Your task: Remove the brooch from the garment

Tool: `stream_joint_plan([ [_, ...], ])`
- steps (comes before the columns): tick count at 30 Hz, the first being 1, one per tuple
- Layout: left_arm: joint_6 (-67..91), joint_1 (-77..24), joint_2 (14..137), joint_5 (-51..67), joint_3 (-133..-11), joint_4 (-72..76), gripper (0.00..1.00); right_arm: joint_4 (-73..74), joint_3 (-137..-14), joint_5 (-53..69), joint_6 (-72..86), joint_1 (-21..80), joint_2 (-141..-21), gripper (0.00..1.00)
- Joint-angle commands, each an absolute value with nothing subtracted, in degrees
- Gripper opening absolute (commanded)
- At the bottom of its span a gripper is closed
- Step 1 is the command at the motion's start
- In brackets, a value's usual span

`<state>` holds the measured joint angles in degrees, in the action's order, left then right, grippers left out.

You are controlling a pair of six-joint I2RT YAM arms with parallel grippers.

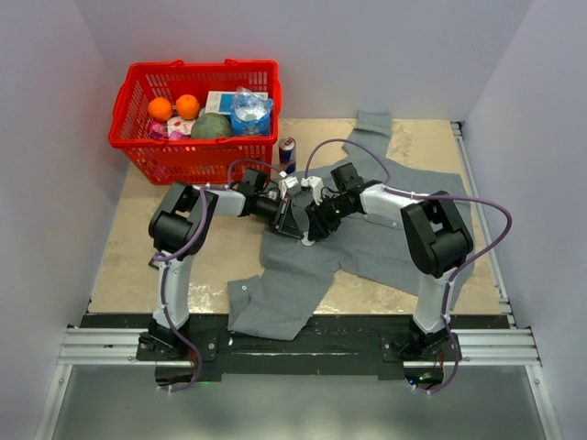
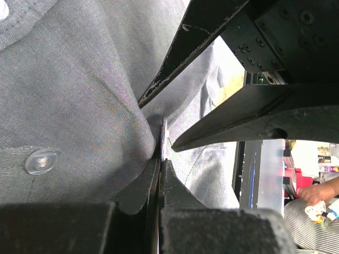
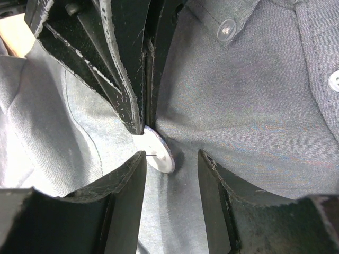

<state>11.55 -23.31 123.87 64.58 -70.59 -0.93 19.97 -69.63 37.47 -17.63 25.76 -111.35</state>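
Brooch (image 3: 159, 152) is pinched by the left gripper (image 3: 143, 125).
Right gripper (image 3: 170, 154) is held spread; garment (image 3: 254, 106) could be torn if tugged hard.

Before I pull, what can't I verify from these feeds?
- Top view: left end effector and right end effector only partly cover the small round brooch disc.
- Left wrist: disc shows edge-on only, face unseen.
- Right wrist: disc hides its own fastening into the grey cloth shirt; attached or free, cannot tell.
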Motion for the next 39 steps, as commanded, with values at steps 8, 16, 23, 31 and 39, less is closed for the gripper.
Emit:
stream_joint_plan([
  [8, 12.5, -22.5, 124.1, 66.5, -71.3, 1.0, 0.00, 21.4, -73.4, 37.8, -21.3, 25.1, -110.0, 0.48],
  [16, 12.4, -22.5, 123.9, 66.6, -71.4, 0.9, 0.00, 21.5, -74.1, 36.6, -22.1, 25.1, -111.5, 0.47],
  [23, 12.5, -22.5, 124.3, 66.8, -71.5, 0.9, 0.00, 24.3, -74.4, 37.8, -26.6, 25.2, -111.4, 0.47],
  [31, 12.6, -22.5, 124.5, 66.8, -71.5, 0.9, 0.00, 24.9, -74.4, 38.2, -28.5, 25.3, -112.0, 0.47],
  [39, 12.6, -22.5, 124.5, 66.8, -71.6, 0.9, 0.00, 25.6, -76.2, 37.7, -27.9, 26.0, -113.8, 0.48],
])
